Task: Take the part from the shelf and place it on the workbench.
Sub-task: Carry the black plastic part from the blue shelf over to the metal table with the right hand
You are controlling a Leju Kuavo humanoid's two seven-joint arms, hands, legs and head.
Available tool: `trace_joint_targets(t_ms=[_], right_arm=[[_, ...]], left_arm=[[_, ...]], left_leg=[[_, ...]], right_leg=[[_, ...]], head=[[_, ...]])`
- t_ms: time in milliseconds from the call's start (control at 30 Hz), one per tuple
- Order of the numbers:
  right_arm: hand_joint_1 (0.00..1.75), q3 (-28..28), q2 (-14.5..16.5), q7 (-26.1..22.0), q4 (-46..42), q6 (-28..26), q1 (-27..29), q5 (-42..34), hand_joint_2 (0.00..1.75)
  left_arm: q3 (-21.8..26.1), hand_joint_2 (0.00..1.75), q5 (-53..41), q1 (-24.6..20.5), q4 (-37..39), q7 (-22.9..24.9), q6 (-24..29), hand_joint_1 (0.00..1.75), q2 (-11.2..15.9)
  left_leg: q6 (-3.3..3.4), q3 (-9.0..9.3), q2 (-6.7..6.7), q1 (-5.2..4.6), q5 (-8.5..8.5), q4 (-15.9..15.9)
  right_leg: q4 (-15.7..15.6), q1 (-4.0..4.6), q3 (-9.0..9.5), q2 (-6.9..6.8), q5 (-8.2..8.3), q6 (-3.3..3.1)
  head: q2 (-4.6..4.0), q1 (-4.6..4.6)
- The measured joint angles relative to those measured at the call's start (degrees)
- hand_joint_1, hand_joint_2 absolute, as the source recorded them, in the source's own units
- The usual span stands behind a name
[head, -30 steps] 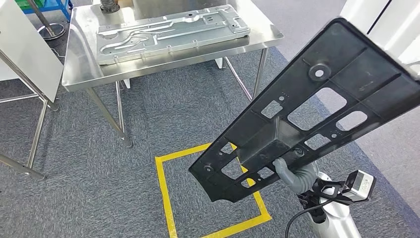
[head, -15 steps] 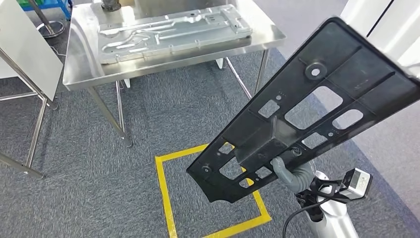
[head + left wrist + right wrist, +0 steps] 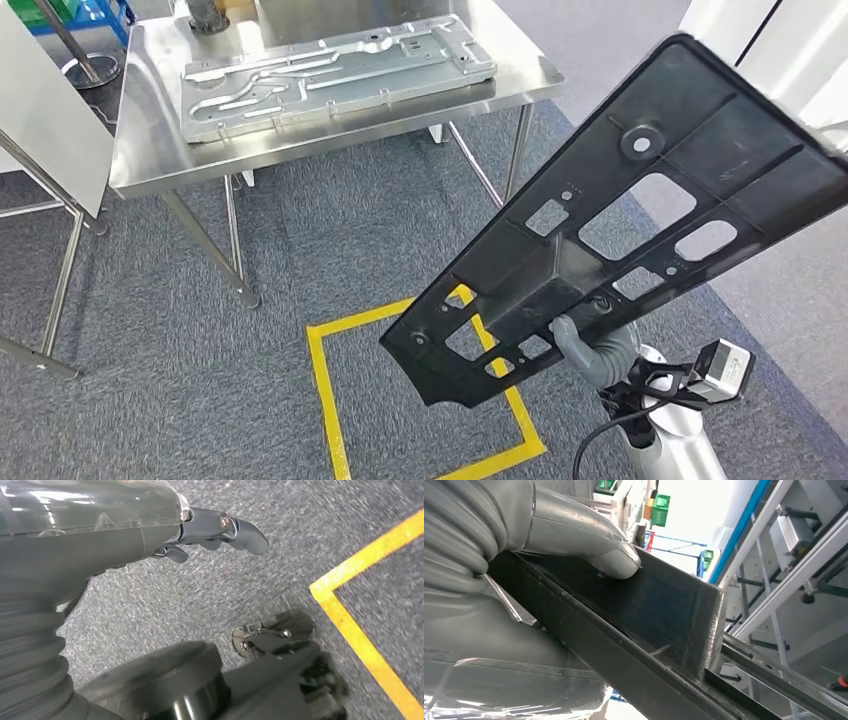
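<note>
Part [image 3: 640, 215]: black perforated panel, tilted, held aloft over carpet, well apart from workbench [image 3: 150, 150].
Right hand [image 3: 590, 350]: grasps the panel's lower edge.
Left hand [image 3: 210, 530]: fingers open, holding nothing.
Workbench load: silver metal plate [image 3: 330, 70].

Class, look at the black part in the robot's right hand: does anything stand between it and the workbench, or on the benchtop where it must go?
Open carpet lies between the black part and the workbench. A silver metal panel already covers much of the benchtop.
</note>
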Motion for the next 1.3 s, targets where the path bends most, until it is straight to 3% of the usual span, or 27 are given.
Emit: trace_joint_targets(t_ms=[100,167,267,300,333,400,467,500,600,667,700,767,800,833,867,933,1000,1067,1167,1233,1300], right_arm=[[1.75,-0.01,0.01,-0.2,-0.05,0.0,0.13,-0.02,1.75],[1.75,-0.03,0.21,-0.43,-0.1,0.0,0.02,-0.03,1.75],[1.75,-0.04,0.52,-0.63,-0.07,-0.01,0.1,-0.04,1.75],[1.75,-0.04,0.56,-0.64,-0.05,-0.01,0.21,-0.04,1.75],[1.75,-0.04,0.57,-0.64,-0.03,-0.02,0.27,-0.04,1.75],[1.75,-0.04,0.57,-0.65,-0.01,-0.02,0.27,-0.04,1.75],[1.75,-0.05,0.61,-0.69,0.01,-0.03,0.23,-0.03,1.75],[1.75,-0.05,0.64,-0.72,0.02,-0.03,0.23,-0.02,1.75],[1.75,-0.07,0.7,-0.76,0.03,-0.06,0.23,0.01,1.75],[1.75,-0.07,0.7,-0.78,0.02,-0.08,0.19,0.0,1.75],[1.75,-0.07,0.7,-0.78,0.01,-0.09,0.18,0.01,1.75],[1.75,-0.07,0.7,-0.78,0.01,-0.11,0.2,0.02,1.75],[1.75,-0.06,0.7,-0.78,0.01,-0.11,0.23,0.04,1.75],[1.75,-0.06,0.7,-0.78,0.01,-0.11,0.25,0.06,1.75],[1.75,-0.06,0.7,-0.78,0.01,-0.11,0.26,0.08,1.75],[1.75,-0.06,0.7,-0.78,0.02,-0.11,0.22,0.1,1.75],[1.75,-0.06,0.69,-0.78,0.02,-0.12,0.17,0.14,1.75],[1.75,-0.06,0.69,-0.77,0.01,-0.13,0.18,0.18,1.75],[1.75,-0.05,0.81,-0.78,-0.1,-0.1,0.19,0.17,1.75],[1.75,-0.07,0.86,-0.79,-0.17,-0.07,0.27,0.17,1.75],[1.75,-0.07,0.91,-0.79,-0.16,-0.04,0.56,0.17,1.75]], left_arm=[[-0.01,1.75,-0.01,0.16,0.0,0.02,-0.03,0.0,0.02],[-0.01,1.75,-0.02,0.17,0.0,0.04,-0.02,0.0,-0.01],[-0.01,1.75,-0.02,0.05,0.0,0.06,-0.02,0.0,-0.02],[-0.01,1.75,-0.02,0.07,0.0,0.07,-0.02,0.0,-0.02],[-0.01,1.75,-0.02,0.1,0.0,0.08,-0.03,0.0,-0.02],[-0.01,1.75,-0.02,0.13,0.0,0.09,-0.05,0.0,-0.07],[-0.01,1.75,-0.02,0.08,0.0,0.09,-0.08,0.0,-0.13],[-0.01,1.75,-0.02,0.03,0.0,0.09,-0.08,0.0,-0.14],[-0.01,1.75,-0.01,-0.09,0.0,0.09,-0.08,0.0,-0.11],[-0.01,1.75,-0.01,-0.16,0.0,0.09,-0.08,0.0,-0.09],[-0.01,1.75,-0.01,-0.18,0.0,0.09,-0.08,0.0,-0.08],[0.0,1.75,0.02,-0.08,0.0,0.09,-0.1,0.0,-0.09],[0.01,1.75,0.07,-0.05,0.0,0.08,-0.11,0.0,-0.09],[0.01,1.75,0.11,-0.04,0.0,0.06,-0.13,0.0,-0.09],[0.01,1.75,0.15,-0.04,0.0,0.08,-0.14,0.0,-0.08],[0.01,1.75,0.15,-0.01,0.0,0.12,-0.15,0.0,-0.05],[0.01,1.75,0.16,0.03,0.0,0.12,-0.13,0.0,-0.01],[0.0,1.75,0.19,0.07,0.0,0.05,-0.08,0.0,0.01],[0.02,1.75,0.32,0.25,0.0,-0.07,0.03,0.0,-0.07],[0.02,1.75,0.42,0.35,0.0,-0.16,0.11,0.0,-0.14],[0.02,1.75,0.5,0.51,0.0,-0.2,0.17,0.0,-0.15]], left_leg=[[0.58,0.68,0.02,0.06,-0.16,-1.35],[1.13,1.6,0.15,0.41,0.08,-2.47],[1.6,2.35,0.25,0.37,-0.33,-2.8],[1.62,2.56,0.26,0.33,-0.59,-2.73],[1.58,2.84,0.26,0.32,-0.9,-2.63],[1.29,3.64,0.23,0.4,-1.75,-2.27],[0.73,4.09,0.19,0.32,-2.74,-1.78],[0.43,4.17,0.2,0.23,-3.15,-1.59],[-0.43,4.43,0.37,0.14,-3.93,-1.56],[-1.06,3.77,0.37,0.29,-5.31,0.62],[-1.36,2.4,0.34,0.42,-6.76,3.58],[-1.79,-2.25,0.31,0.66,-9.8,11.82],[-1.89,-4.36,0.31,0.73,-10.36,14.99],[-1.89,-5.58,0.31,0.75,-9.67,16.12],[-1.77,-5.66,0.3,0.74,-7.85,14.92],[-1.12,-3.37,0.24,0.6,-2.45,7.51],[-0.37,-1.12,0.14,0.21,0.45,1.32],[0.1,-0.58,0.08,-0.13,0.36,-0.15],[0.86,0.48,0.06,0.32,0.46,-1.61],[1.31,1.49,0.13,0.52,0.29,-2.4],[1.53,2.18,0.15,0.46,-0.32,-2.43]], right_leg=[[-0.46,-0.06,0.25,-0.04,-0.03,1.03],[1.96,0.03,-0.71,-0.25,-1.4,1.43],[12.89,-0.09,-6.96,-0.39,-5.63,1.77],[15.34,-0.15,-8.7,-0.4,-5.87,1.9],[15.56,-0.2,-9.35,-0.45,-4.89,2.0],[9.24,-0.29,-7.02,-0.72,-0.15,2.08],[2.37,-0.19,-3.9,-1.01,2.78,1.78],[0.8,-0.09,-3.19,-1.03,3.01,1.47],[0.4,0.09,-2.93,-0.67,2.31,0.37],[0.16,-0.1,-2.37,-0.59,2.0,-0.29],[0.04,-0.2,-2.02,-0.6,1.8,-0.57],[0.02,-0.16,-1.46,-0.62,1.27,-0.85],[0.03,-0.15,-1.13,-0.58,0.96,-0.87],[0.03,-0.14,-0.69,-0.51,0.61,-0.83],[0.03,-0.14,-0.15,-0.43,0.24,-0.77],[-0.04,-0.16,1.07,-0.29,-0.58,-0.55],[-0.12,-0.12,1.73,-0.18,-1.18,-0.06],[-0.42,-0.15,1.84,-0.11,-1.4,0.59],[0.25,-0.02,1.84,-0.25,-2.27,1.41],[5.88,-0.03,-0.92,-0.4,-4.73,1.63],[13.55,-0.1,-5.71,-0.47,-7.01,1.83]], head=[[0.0,-0.01],[0.0,0.0],[0.0,0.01],[0.0,0.01],[0.0,0.01],[0.0,0.01],[0.0,0.0],[0.0,0.0],[0.0,0.01],[0.0,0.01],[0.0,0.0],[0.0,-0.01],[0.0,-0.01],[0.0,-0.01],[0.0,-0.01],[0.0,0.0],[0.0,0.0],[0.0,0.0],[0.0,0.01],[0.0,0.01],[0.0,0.01]])
